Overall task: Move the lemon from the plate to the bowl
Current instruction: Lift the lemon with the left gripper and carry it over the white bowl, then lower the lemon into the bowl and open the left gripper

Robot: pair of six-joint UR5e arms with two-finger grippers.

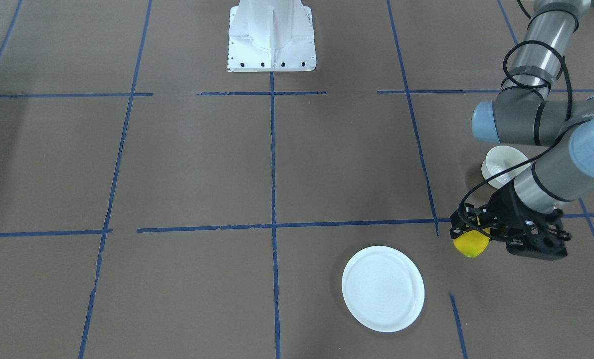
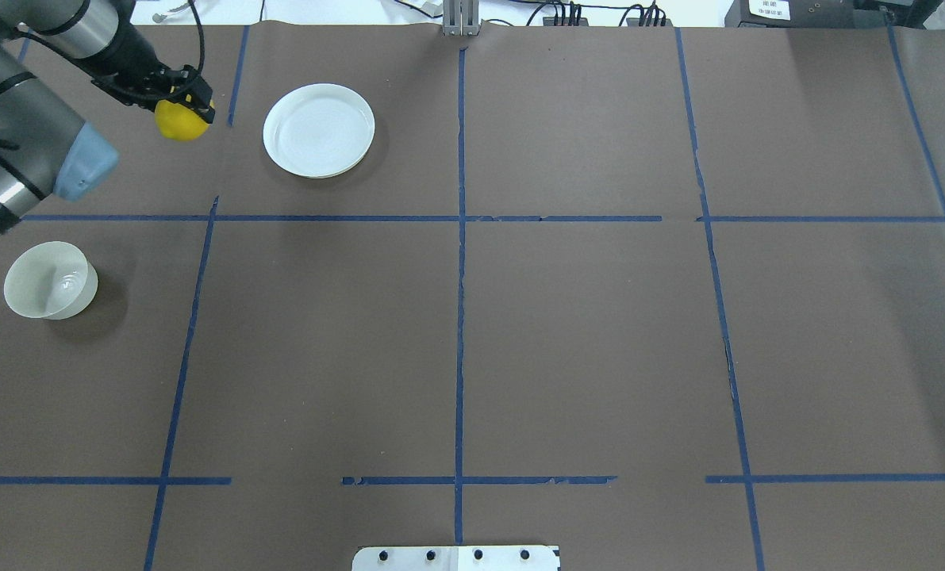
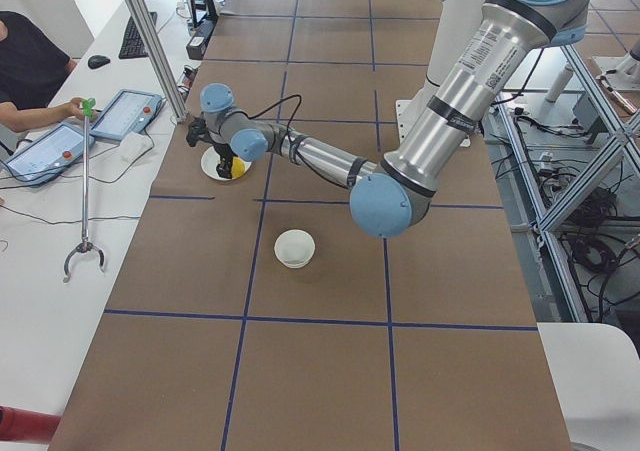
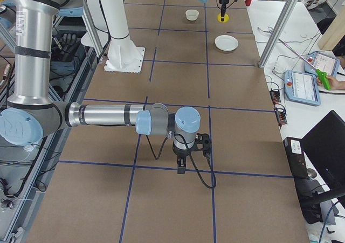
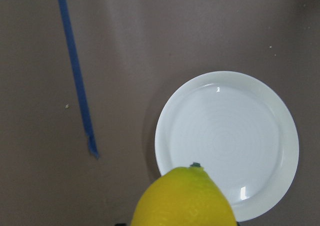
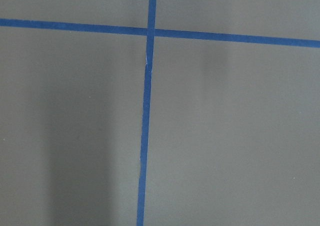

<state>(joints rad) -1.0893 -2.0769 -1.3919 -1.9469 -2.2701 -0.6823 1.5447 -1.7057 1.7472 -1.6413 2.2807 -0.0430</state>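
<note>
Lemon (image 2: 180,123), a small oval bright-yellow fruit with a greenish tip, hangs clamped between the fingers of the left gripper (image 2: 180,107). It is near the far left corner of the brown paper-covered table (image 2: 583,333), off the plate and over bare paper.

Reading from the left edge:
- **Bowl.** The small, deep, glossy white bowl (image 2: 44,279) stands empty close to the left edge. It is well apart from the gripper, on its robot side and a little farther left.
- **Held lemon.** Its long axis appears to run roughly along the fingers, green tip pointing away from the wrist. The skin is smooth and unmarked.
- **Plate.** Near the lemon on its right, by the far edge, lies the flat round white disposable plate (image 2: 319,131), empty.

The coming move turns on a carry from the far edge toward the robot, along the left edge, until the fruit sits over the bowl's mouth. The left arm is much the nearer.

The right gripper (image 4: 181,166), seen only from the table's right end, hangs over blue tape lines (image 6: 146,110), well apart from all three. Whether its jaws stand apart or together cannot be told.
</note>
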